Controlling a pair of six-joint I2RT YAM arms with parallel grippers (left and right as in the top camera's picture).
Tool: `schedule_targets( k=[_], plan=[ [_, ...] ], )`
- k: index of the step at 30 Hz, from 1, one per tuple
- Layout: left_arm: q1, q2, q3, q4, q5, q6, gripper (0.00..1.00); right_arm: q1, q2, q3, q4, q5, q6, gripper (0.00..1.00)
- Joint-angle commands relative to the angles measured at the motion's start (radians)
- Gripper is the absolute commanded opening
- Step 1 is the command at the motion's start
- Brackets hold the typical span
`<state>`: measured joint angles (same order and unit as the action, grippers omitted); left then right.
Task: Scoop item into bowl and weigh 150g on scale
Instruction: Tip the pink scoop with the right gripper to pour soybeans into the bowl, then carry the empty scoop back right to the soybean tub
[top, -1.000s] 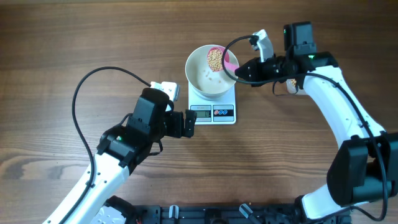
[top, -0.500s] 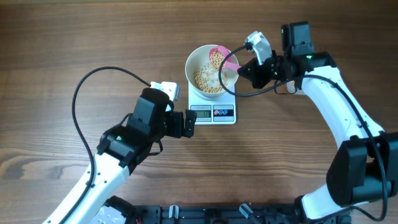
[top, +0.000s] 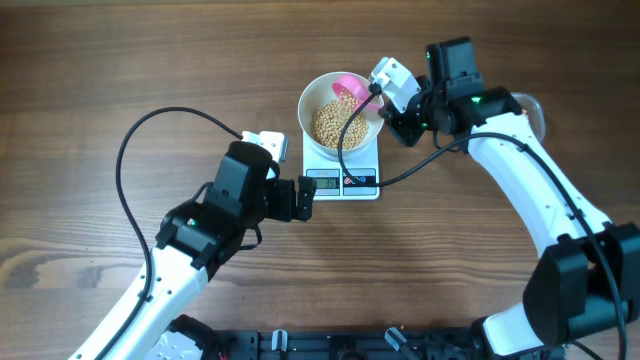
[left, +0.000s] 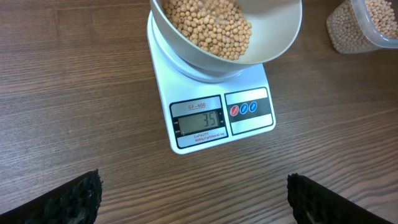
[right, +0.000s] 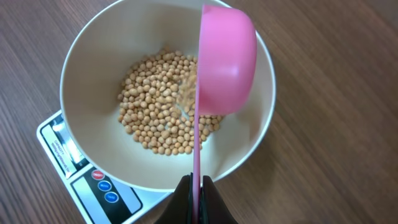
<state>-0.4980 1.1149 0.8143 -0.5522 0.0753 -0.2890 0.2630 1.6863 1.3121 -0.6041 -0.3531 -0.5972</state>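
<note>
Found right gripper pinched tight on handle of pink scoop, scoop tipped over white bowl, a few beans dropping at its lip. Noted soybeans piled inside bowl, bowl seated on scale. Read 35 on display. Spotted left gripper spread wide, empty, near scale's button edge. Logged clear tub of soybeans beside scale.

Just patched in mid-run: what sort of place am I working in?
Most likely a robot test bench rather than a kitchen: a wood-grain table, a left arm and right arm working over it, and a scale, a white bowl of beans and a clear tub staged on it.
</note>
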Motion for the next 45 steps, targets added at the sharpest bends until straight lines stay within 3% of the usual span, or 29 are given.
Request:
schedule_targets(
  k=[1,7,11,19,25,28,31,34,37,42,45],
  plan=[
    [0.005,0.004,0.003,0.003,-0.010,0.023,1.00,0.002,-0.053,0.017,0.017,0.024,-0.061,0.04],
    [0.005,0.004,0.003,0.003,-0.010,0.023,1.00,0.002,-0.074,0.017,0.019,0.039,-0.091,0.04],
    [0.005,0.004,0.003,0.003,-0.010,0.023,1.00,0.013,-0.074,0.017,0.035,0.039,-0.211,0.04],
    [0.005,0.004,0.003,0.003,-0.010,0.023,1.00,0.021,-0.074,0.017,0.069,0.012,-0.171,0.04],
    [0.005,0.004,0.003,0.003,-0.010,0.023,1.00,0.021,-0.074,0.017,0.072,-0.060,-0.004,0.04],
    [0.005,0.004,0.003,0.003,-0.010,0.023,1.00,0.018,-0.074,0.017,0.093,-0.060,0.314,0.04],
    [0.005,0.004,0.003,0.003,-0.010,0.023,1.00,-0.010,-0.093,0.017,0.257,-0.069,0.801,0.04],
    [0.005,0.004,0.003,0.003,-0.010,0.023,1.00,-0.095,-0.141,0.017,0.296,-0.067,0.809,0.04],
    [0.005,0.004,0.003,0.003,-0.010,0.023,1.00,-0.263,-0.223,0.017,0.216,-0.072,0.822,0.04],
    [0.005,0.004,0.003,0.003,-0.010,0.023,1.00,-0.548,-0.292,0.016,-0.164,-0.057,0.833,0.04],
    [0.005,0.004,0.003,0.003,-0.010,0.023,1.00,-0.586,-0.280,0.001,-0.329,0.086,0.833,0.04]
  ],
)
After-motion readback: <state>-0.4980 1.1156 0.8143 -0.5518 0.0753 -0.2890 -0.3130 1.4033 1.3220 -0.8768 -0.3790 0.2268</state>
